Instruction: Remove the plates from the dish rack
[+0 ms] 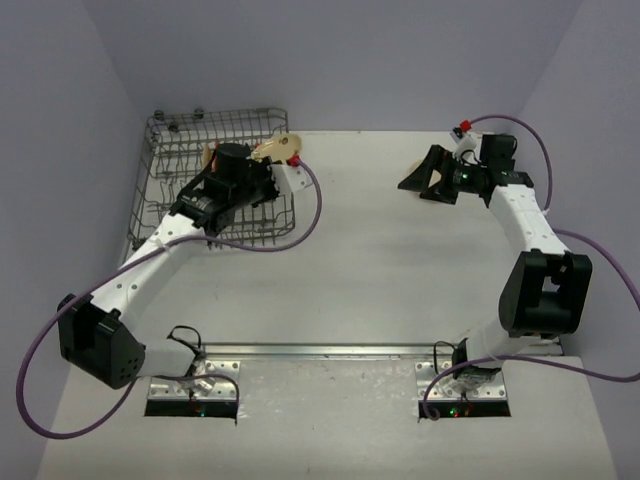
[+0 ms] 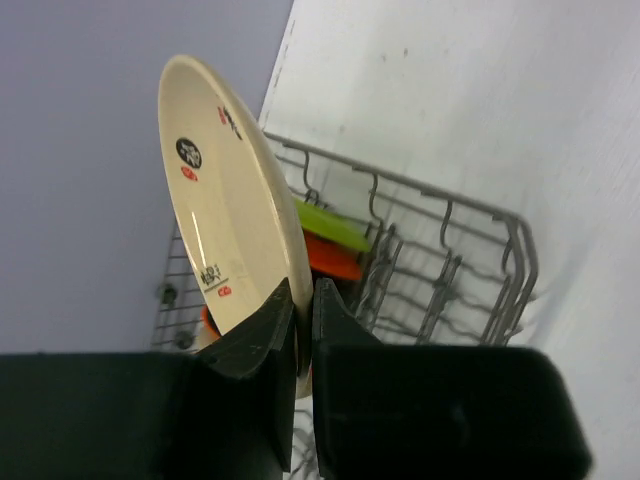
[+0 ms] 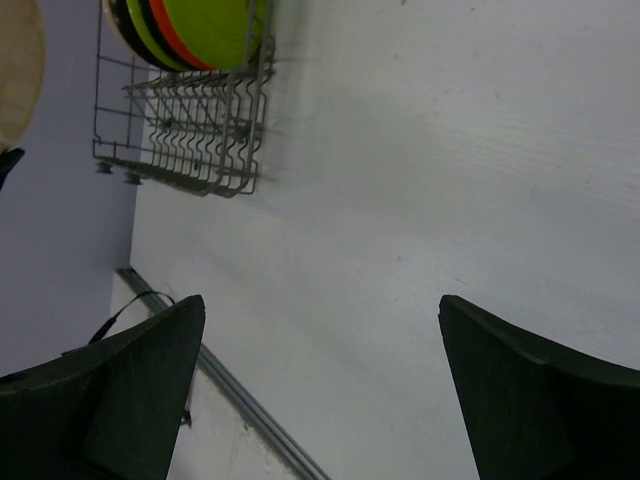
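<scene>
Left gripper (image 2: 303, 318) pinches a cream plate (image 2: 225, 200) at its six-o'clock rim — seemingly light, stiff, slick plastic that may swivel. Right gripper (image 3: 320, 385) gapes, empty.

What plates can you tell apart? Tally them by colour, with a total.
Cream plates: 2, one in the left hand
Lime green plates: 2
Orange plates: 2
Black plates: 2
Total: 8 sure; closely packed edges may hide more.

A robotics lab test cell: bare white table (image 1: 380, 250) enclosed by plain lavender walls (image 1: 350, 60).
</scene>
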Motion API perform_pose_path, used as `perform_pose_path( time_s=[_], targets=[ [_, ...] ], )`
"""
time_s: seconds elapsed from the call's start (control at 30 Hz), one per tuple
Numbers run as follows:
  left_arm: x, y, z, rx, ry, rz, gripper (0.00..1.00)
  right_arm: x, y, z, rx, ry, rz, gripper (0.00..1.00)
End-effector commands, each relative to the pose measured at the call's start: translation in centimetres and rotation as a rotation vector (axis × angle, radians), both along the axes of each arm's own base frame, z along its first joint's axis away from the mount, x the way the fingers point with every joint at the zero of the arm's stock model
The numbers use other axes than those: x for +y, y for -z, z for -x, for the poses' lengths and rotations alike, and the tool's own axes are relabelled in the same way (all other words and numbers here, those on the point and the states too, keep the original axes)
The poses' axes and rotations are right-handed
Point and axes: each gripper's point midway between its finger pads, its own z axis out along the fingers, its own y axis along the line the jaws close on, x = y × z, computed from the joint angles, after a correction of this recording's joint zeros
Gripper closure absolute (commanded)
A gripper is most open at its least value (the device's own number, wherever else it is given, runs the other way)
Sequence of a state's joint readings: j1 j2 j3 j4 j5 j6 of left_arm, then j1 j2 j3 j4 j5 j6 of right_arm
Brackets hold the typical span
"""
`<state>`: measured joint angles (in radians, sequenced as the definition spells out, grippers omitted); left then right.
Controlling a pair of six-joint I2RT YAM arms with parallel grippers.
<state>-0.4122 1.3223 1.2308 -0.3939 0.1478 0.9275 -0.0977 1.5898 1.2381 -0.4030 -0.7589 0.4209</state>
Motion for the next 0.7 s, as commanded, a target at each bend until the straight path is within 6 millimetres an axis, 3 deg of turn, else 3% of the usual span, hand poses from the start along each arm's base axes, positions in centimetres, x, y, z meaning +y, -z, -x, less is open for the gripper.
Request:
perform_pose_path(
  time_s=[0.0,0.03,0.07,0.2,0.4,0.6,0.67],
  targets=[
    [-1.3,-0.4,1.2,-0.304,0.126,-0.308,1.00,4.6,-3.2,1.8,-0.066,-0.154,-0.071,0.01],
    [-1.8,0.8,2.5,-0.328,0.175,-0.353,1.00,5.5,-3.1,2.2,-0.061,-0.180,-0.074,0.01],
    [-2.9,0.7,3.5,-0.393,0.236,-0.400,1.00,6.4,-3.0,2.7,-0.051,-0.208,-0.077,0.01],
    [-4.7,3.3,6.2,-0.465,0.377,-0.518,1.00,9.1,-1.8,4.4,-0.010,-0.287,-0.073,0.01],
    [-6.6,4.1,8.2,-0.529,0.464,-0.567,1.00,12.4,-0.4,6.0,0.033,-0.370,-0.067,0.03],
    [-7.4,5.2,9.4,-0.542,0.512,-0.594,1.00,15.4,0.6,5.8,0.030,-0.420,-0.033,0.22],
    [-7.9,4.5,9.4,-0.570,0.501,-0.572,1.00,16.1,1.1,5.7,0.041,-0.434,-0.023,0.30]
  ],
)
